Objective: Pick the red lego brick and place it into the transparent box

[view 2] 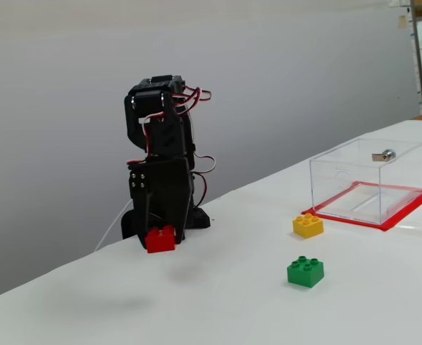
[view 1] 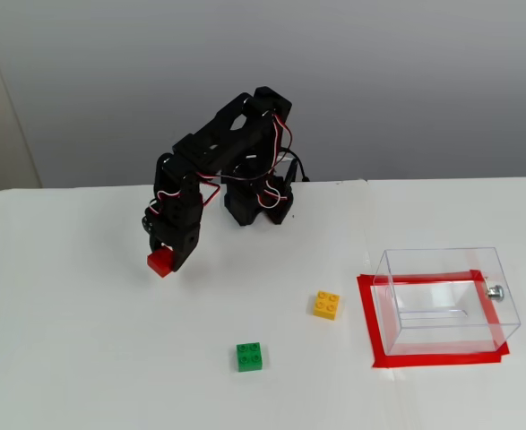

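My black gripper [view 1: 164, 257] points down at the left of the table and is shut on the red lego brick [view 1: 160, 262]. It holds the brick lifted above the table, as its shadow in a fixed view shows; brick [view 2: 160, 239], gripper [view 2: 160, 231]. The transparent box [view 1: 446, 300] stands empty at the right, inside a red tape outline [view 1: 367, 318], with a small metal knob on its right wall. In a fixed view the box [view 2: 369, 180] is far right.
A yellow brick [view 1: 326, 305] lies left of the box, and a green brick [view 1: 250, 356] lies nearer the front. Both show in a fixed view: yellow brick [view 2: 308, 226], green brick [view 2: 305, 272]. The arm's base [view 1: 258, 202] stands at the back.
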Controlling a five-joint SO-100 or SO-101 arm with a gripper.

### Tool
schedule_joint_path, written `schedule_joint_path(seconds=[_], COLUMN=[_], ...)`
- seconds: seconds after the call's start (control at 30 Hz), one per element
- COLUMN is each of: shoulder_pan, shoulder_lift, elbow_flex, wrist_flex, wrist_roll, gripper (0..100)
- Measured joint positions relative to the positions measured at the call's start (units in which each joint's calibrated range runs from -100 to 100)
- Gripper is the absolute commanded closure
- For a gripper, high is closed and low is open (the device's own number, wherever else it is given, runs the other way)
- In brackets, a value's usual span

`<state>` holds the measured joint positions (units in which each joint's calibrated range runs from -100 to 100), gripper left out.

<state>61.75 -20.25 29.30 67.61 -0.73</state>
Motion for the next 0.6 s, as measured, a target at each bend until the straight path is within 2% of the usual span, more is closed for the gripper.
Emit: schedule_joint_path(seconds=[0.3,0.6], shoulder_pan=[-9.83,-21.15], shoulder_lift=[0.0,0.0], elbow_flex=[-10.24,-18.8], wrist_flex=[0.0,0.09], wrist_roll=[-3.62,-3.86], gripper=[83,82])
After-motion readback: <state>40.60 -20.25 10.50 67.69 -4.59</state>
